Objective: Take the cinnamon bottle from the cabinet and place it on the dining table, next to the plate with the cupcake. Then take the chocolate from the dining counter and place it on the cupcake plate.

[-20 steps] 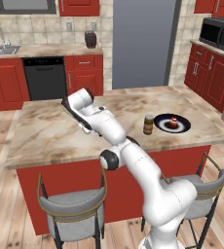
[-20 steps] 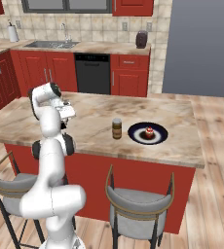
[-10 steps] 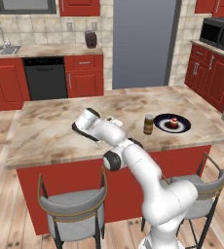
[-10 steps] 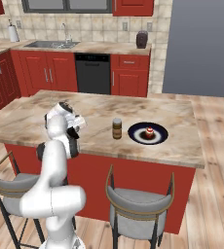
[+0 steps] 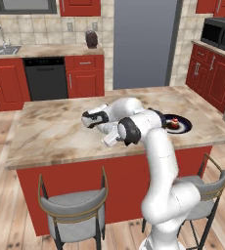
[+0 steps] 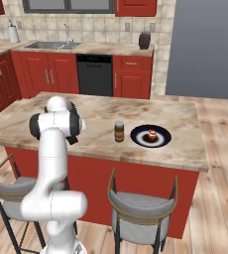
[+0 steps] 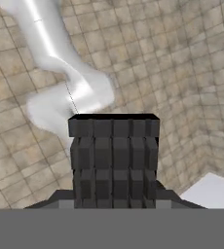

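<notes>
My gripper (image 7: 114, 194) is shut on the chocolate (image 7: 114, 160), a black ridged bar standing upright between the jaws in the hand view. Seen from the left base, the gripper (image 5: 85, 118) hangs low over the middle of the dining table (image 5: 46, 132), pointing left, with the arm folded tightly behind it. The cinnamon bottle (image 6: 119, 131) stands upright on the marbled top just left of the plate (image 6: 161, 139). The cupcake (image 6: 151, 135) sits in the plate's middle. From the left base the plate (image 5: 184, 125) and cupcake (image 5: 173, 125) show to the right of the arm's elbow.
Two grey stools (image 6: 138, 213) (image 6: 12, 191) stand at the island's near side. The wall counter with sink (image 6: 56, 45), a dishwasher (image 6: 93, 74) and a dark jar (image 6: 144, 39) lie behind. A microwave (image 5: 221, 33) is at the far right.
The arm has folded down and swung right, bringing the hand from above the island's left part to low over its middle. The bottle, plate and cupcake have stayed put.
</notes>
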{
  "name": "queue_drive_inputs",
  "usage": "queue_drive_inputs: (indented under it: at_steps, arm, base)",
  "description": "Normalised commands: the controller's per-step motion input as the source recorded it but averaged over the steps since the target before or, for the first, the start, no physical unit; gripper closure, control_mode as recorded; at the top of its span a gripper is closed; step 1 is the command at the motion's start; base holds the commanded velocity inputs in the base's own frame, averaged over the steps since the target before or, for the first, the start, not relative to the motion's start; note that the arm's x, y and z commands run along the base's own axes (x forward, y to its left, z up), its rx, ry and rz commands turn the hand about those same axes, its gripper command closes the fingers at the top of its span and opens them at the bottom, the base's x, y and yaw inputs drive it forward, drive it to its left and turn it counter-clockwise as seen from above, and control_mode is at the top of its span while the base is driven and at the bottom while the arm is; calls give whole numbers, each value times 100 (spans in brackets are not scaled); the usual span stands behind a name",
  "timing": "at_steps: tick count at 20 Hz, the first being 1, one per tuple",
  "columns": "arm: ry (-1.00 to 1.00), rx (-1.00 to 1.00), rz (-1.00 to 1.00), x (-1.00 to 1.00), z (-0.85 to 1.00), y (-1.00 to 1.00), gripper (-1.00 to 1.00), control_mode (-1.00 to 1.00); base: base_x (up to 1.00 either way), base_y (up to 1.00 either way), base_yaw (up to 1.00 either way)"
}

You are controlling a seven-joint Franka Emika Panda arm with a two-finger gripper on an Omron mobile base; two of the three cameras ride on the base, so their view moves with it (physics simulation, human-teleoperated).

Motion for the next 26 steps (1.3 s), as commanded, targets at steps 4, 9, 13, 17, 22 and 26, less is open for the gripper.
queue_drive_inputs:
  at_steps: [4,9,13,17,22,26]
  arm:
    - [-12,0,2,-100,100,-40,100,-100]
    - [-46,11,1,-100,97,-83,100,-100]
    - [-58,19,4,-81,99,-99,100,-100]
    - [-51,21,5,-68,100,-100,100,-100]
    - [-35,23,18,-31,59,-100,100,-100]
    - [-13,14,34,14,-13,-99,100,-100]
  base:
    - [0,0,0]
    - [0,0,0]
    - [0,0,0]
    - [0,0,0]
    - [0,0,0]
    - [0,0,0]
